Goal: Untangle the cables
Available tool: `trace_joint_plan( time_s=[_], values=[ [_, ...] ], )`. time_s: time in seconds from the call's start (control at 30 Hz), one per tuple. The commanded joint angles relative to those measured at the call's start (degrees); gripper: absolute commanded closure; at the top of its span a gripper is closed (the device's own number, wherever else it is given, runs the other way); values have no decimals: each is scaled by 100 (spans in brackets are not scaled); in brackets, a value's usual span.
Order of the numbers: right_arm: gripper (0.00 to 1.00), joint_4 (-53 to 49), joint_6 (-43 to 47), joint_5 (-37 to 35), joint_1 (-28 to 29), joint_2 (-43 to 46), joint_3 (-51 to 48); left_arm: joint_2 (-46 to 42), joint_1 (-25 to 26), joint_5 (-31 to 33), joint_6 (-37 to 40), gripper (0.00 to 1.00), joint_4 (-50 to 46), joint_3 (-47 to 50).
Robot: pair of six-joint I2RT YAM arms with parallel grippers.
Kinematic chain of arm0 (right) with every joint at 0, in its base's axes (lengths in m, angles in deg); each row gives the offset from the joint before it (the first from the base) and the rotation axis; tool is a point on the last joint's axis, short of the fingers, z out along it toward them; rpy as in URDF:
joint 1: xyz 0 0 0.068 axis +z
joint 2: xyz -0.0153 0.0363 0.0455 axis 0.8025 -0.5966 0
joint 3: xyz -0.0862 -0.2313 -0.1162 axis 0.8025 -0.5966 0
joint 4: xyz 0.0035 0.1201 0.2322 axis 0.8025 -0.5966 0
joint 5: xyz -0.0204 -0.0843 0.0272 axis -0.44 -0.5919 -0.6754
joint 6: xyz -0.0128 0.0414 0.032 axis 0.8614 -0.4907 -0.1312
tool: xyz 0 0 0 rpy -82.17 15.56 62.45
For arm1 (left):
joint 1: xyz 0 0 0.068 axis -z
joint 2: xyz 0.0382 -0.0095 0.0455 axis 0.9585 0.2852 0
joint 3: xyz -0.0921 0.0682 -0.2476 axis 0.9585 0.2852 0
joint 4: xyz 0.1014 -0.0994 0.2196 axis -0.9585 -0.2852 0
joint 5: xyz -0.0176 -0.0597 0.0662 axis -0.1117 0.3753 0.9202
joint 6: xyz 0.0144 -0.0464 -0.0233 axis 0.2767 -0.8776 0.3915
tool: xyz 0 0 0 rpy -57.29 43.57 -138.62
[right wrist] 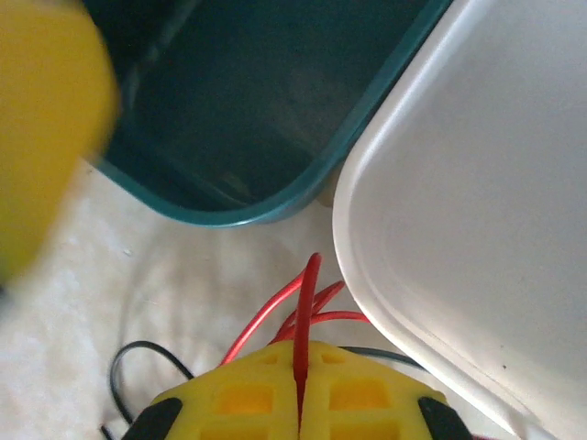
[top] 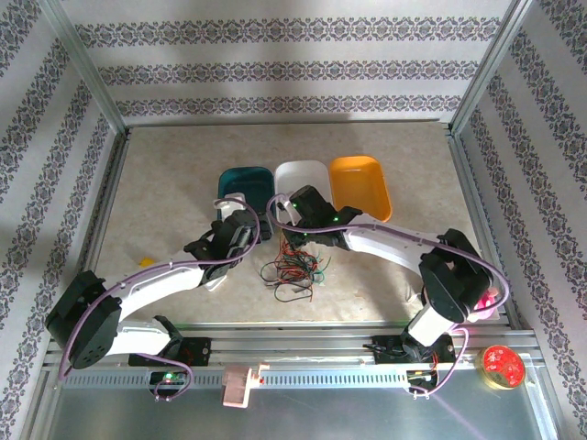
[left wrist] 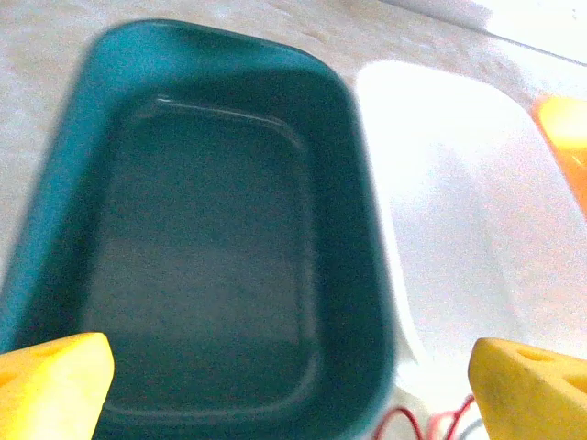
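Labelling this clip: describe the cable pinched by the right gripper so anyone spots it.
Before the white tray, middle of three, lies a cable tangle. Only this red cable is clamped in the right gripper's shut jaws; the rest lie loose.

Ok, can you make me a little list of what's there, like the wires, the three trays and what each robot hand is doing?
cables: red, black and green cables, tangled in one pile on the table, just in front of the trays
trays: teal tray, white tray, orange tray, side by side from left to right; all look empty
left gripper: open, holding nothing, above the teal tray
right gripper: shut on a red cable, near the corners of the teal and white trays
untangling: not done yet
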Motion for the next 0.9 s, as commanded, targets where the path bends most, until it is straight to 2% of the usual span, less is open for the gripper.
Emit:
trace_joint_plan(
  time_s=[0.0,0.1,0.2,0.53,0.67,0.77,0.87],
  values=[
    [100,247,109,116,-98,793,-60,-119,200,-1255,1031,1,402,56],
    [100,237,23,271,-274,1304,-109,-265,212,-2086,1406,1,209,12],
    [100,247,-112,416,-454,1662,-111,-268,218,-2449,1565,1,70,-16],
    [100,637,-451,408,-873,2634,81,519,303,-2613,1505,1,389,-158],
    [100,954,-877,617,-1190,2924,167,777,337,-2633,1605,0,316,-322],
    [100,1217,-1240,824,-1376,3081,153,952,359,-2706,1643,3,307,-386],
    [100,1370,-1468,889,-1430,3178,121,1113,389,-2751,1701,10,324,-458]
  ],
)
